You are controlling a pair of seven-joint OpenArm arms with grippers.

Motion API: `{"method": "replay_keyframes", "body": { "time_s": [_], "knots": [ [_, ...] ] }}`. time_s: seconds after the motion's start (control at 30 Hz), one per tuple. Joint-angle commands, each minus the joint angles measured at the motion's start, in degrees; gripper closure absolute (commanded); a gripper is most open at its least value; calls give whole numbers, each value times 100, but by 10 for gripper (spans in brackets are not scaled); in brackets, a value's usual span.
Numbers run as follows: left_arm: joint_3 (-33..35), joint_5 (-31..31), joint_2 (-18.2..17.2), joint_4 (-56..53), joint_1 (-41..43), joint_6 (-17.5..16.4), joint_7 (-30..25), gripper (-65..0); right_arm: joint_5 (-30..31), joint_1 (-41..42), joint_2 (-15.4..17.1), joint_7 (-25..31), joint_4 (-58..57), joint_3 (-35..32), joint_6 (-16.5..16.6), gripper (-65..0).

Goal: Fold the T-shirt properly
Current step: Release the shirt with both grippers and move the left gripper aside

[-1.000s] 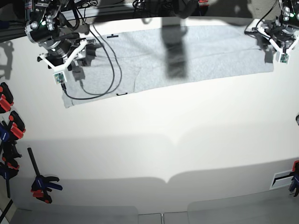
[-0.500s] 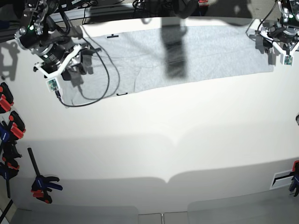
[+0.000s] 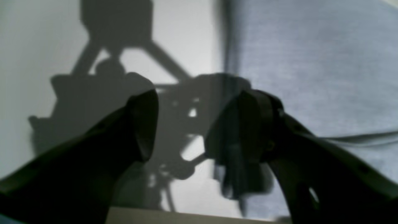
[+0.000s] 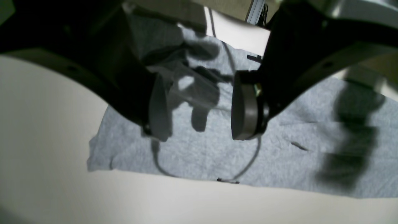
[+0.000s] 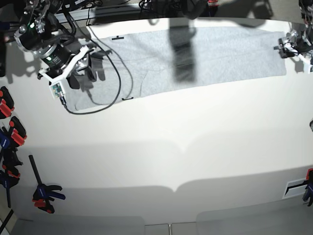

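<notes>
Lying flat along the far side of the white table [image 5: 161, 147]: the T-shirt [image 5: 215, 54], light heather-grey, plain side up, spread as a long band from left to right in the base view. Near edge straight, with a fold line running down near the middle-left of the cloth.

At the cloth's left end in the base view: the right tool [image 5: 80, 66], raised above the fabric, fingers spread wide with nothing between them. From the right wrist view, same tool [image 4: 199, 115] hanging over grey cloth, both pads apart, T-shirt [image 4: 279, 155] edge and bare table [image 4: 93, 199] below. A thin black cable [image 5: 115, 81] looping across the shirt beside this tool, reaching down to the near hem.

At the cloth's right end: the left tool [image 5: 293, 46], at the frame edge, just beside the shirt's corner. In the left wrist view, left tool [image 3: 183, 124] fingers parted, empty, one over white table [image 3: 37, 46], the other over the T-shirt [image 3: 311, 62] edge. Heavy shadows across table and fabric.

Along the table's left edge: several red-and-black clamps [image 5: 44, 196].
</notes>
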Motion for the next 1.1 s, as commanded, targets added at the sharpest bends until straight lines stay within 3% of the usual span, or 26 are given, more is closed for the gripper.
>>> {"method": "replay_keyframes", "body": {
  "time_s": [0.0, 0.17, 0.33, 0.43, 0.67, 0.87, 1.0, 1.07],
  "knots": [
    [-57, -170, -243, -129, -98, -116, 42, -376, 59, 26, 61, 125, 107, 26, 46, -316],
    [-57, -1504, -643, -1141, -413, -929, 601, -376, 61, 26, 61, 127, 109, 24, 46, -316],
    [-57, -2868, -708, -1982, -612, -1805, 1534, -376, 61, 28, 61, 131, 109, 24, 44, -316],
    [-57, -3357, -708, -2361, -610, -1826, 1882, -376, 61, 28, 61, 133, 109, 24, 44, -316],
    [-55, -3346, -664, -2503, -592, -1826, 2079, -376, 63, 28, 61, 133, 109, 24, 44, -316],
    [-50, -2586, -254, -2500, -564, -1826, 2087, -376, 66, 28, 61, 140, 109, 24, 44, -316],
    [-50, -2651, -7, -2498, -564, -1826, 2120, -376, 63, 28, 61, 162, 109, 24, 44, -316],
    [-50, -2846, 7, -2498, -564, -1826, 2404, -371, 63, 28, 61, 162, 109, 24, 44, -316]
  ]
}}
